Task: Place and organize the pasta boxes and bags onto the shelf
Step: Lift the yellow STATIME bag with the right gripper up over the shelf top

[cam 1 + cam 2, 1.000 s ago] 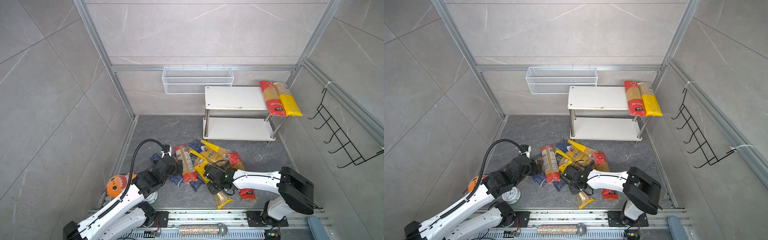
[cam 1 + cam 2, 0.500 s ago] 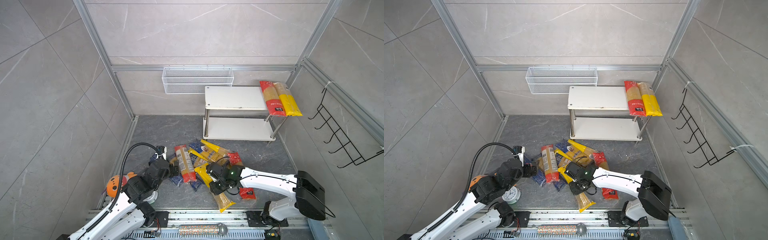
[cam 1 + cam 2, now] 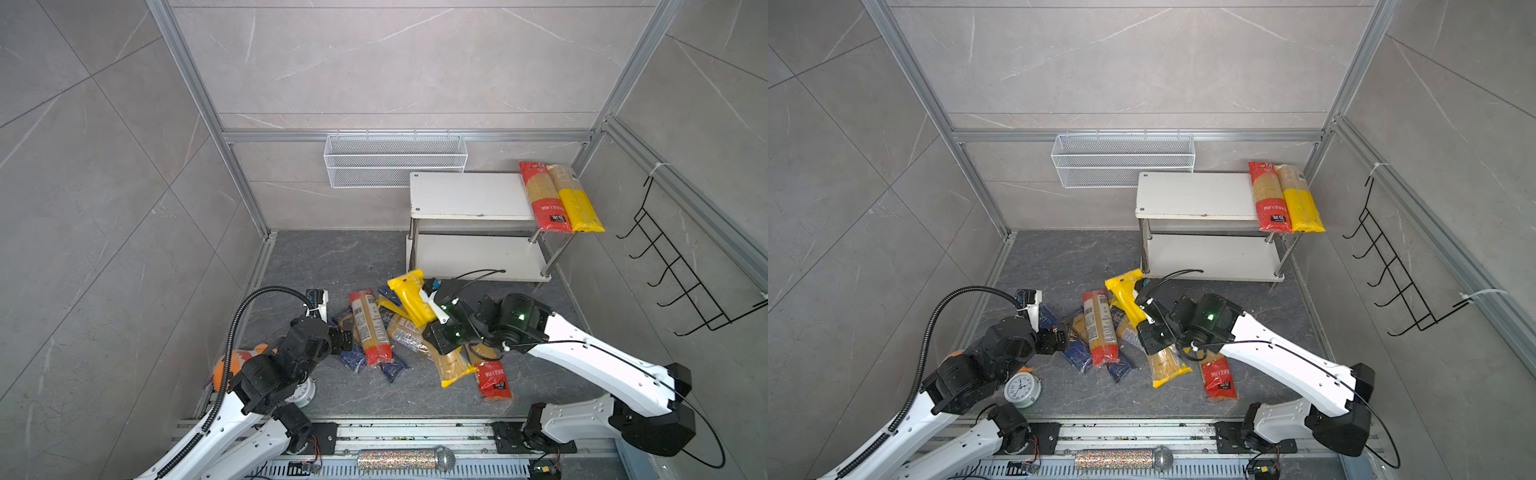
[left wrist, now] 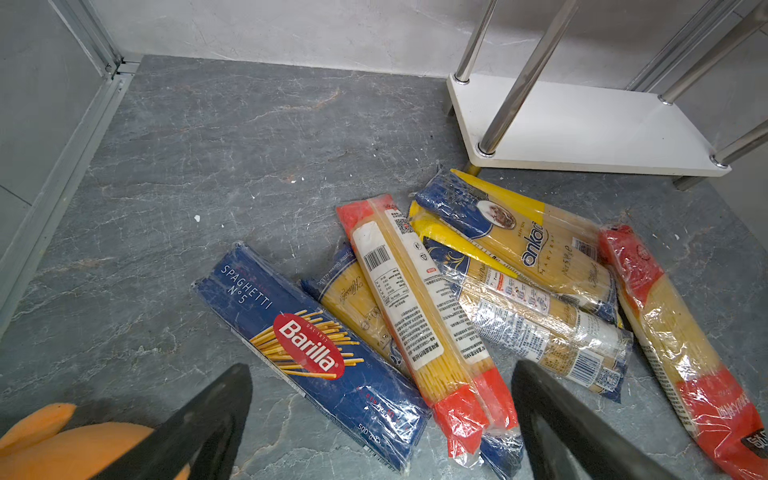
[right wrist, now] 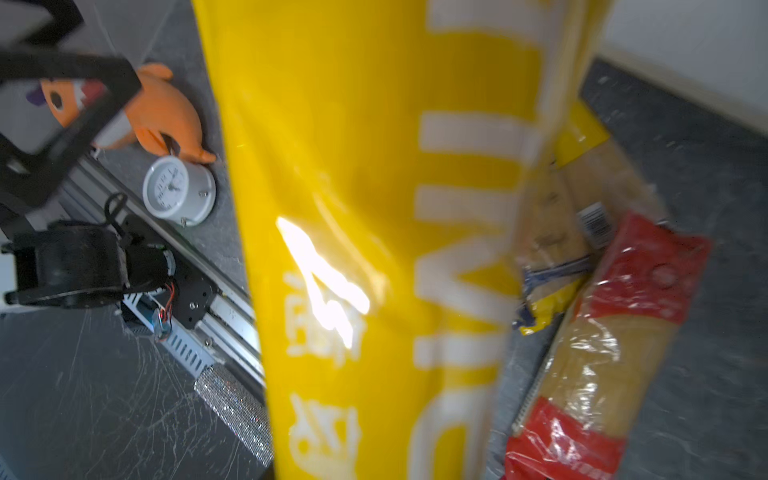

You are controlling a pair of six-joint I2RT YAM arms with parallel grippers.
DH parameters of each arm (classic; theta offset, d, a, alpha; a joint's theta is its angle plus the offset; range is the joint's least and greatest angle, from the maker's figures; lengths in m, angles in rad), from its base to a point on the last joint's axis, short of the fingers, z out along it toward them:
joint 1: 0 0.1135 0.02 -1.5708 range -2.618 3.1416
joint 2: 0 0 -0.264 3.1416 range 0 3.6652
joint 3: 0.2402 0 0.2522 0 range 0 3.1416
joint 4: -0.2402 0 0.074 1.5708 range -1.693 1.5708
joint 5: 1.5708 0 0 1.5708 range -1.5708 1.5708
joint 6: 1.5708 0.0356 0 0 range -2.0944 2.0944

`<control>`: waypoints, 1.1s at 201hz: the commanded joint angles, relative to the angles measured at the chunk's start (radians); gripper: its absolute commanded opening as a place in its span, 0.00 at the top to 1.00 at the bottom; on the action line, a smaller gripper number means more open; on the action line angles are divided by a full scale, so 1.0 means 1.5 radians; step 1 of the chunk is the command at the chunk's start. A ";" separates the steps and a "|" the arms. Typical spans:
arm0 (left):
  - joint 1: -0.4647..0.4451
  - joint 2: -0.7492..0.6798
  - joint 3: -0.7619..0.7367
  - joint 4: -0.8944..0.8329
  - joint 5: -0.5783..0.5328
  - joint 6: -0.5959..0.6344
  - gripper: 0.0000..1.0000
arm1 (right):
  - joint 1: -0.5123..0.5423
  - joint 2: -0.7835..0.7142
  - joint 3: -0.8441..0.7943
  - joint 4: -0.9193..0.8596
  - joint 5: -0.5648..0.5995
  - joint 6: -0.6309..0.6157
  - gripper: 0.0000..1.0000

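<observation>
Right fingers [image 3: 435, 311] are pinching a long yellow plastic spaghetti bag [image 3: 409, 297], white two-tier shelf [image 3: 469, 195] just past them. Left fingers [image 4: 216, 415] are spread wide, dark blue Barilla box [image 4: 307, 345] right in front.

Ahead of the right gripper [image 3: 434, 309] and its yellow spaghetti bag [image 3: 410, 296], the top board [image 3: 465, 194] of the shelf [image 3: 469, 216] is bare except its right end, filled by two spaghetti bags [image 3: 543, 199]; the lower board [image 3: 478, 257] is bare between metal legs [image 3: 412, 245]; beneath the left gripper [image 4: 382, 368], piled packs [image 4: 419, 307] crowd the floor [image 3: 316, 266].
</observation>
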 commanded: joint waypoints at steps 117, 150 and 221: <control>-0.003 0.131 0.081 0.112 0.015 0.097 0.00 | -0.414 0.429 0.907 -0.106 0.176 -0.221 1.00; -0.003 0.149 0.087 0.122 0.013 0.098 0.00 | -0.490 0.411 0.797 0.033 0.136 -0.248 1.00; -0.003 0.195 0.093 0.139 -0.005 0.115 0.00 | -0.559 0.526 0.866 0.062 0.146 -0.298 1.00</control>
